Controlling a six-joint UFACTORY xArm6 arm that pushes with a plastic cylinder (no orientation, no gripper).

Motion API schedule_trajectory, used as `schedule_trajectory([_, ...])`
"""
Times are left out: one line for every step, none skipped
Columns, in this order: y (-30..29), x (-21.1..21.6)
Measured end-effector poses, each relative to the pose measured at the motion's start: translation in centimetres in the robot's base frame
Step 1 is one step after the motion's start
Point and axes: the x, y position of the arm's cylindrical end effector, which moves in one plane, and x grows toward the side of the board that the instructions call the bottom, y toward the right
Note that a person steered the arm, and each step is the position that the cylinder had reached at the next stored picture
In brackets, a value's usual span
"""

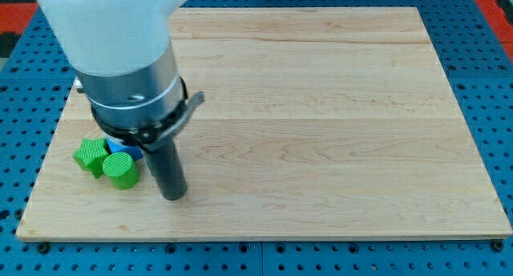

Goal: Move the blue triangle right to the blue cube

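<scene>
The arm carries no jaws; it ends in a straight dark rod, so nothing opens or closes. My tip [174, 196] rests on the wooden board [321, 148] near its near-left corner, just right of a tight cluster. That cluster holds a green star-shaped block [90, 155], a green cylinder [121, 170] and a partly hidden blue block [125, 150], whose shape cannot be confirmed. Only a sliver of a second blue block is visible, at the rod's left edge. The blue piece looks small, rigid and light, likely to slide readily; push it on its left face.

No readable text (or numbers) anywhere.
</scene>
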Motion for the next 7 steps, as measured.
schedule_trajectory([1.4, 5.3])
schedule_trajectory([5.7, 5.7])
schedule_trajectory([10.5, 3.0])
schedule_trajectory([10.7, -2.3])
schedule_trajectory([5.7, -2.8])
schedule_trajectory([2.0, -3.0])
schedule_trajectory([0.6, -3.4])
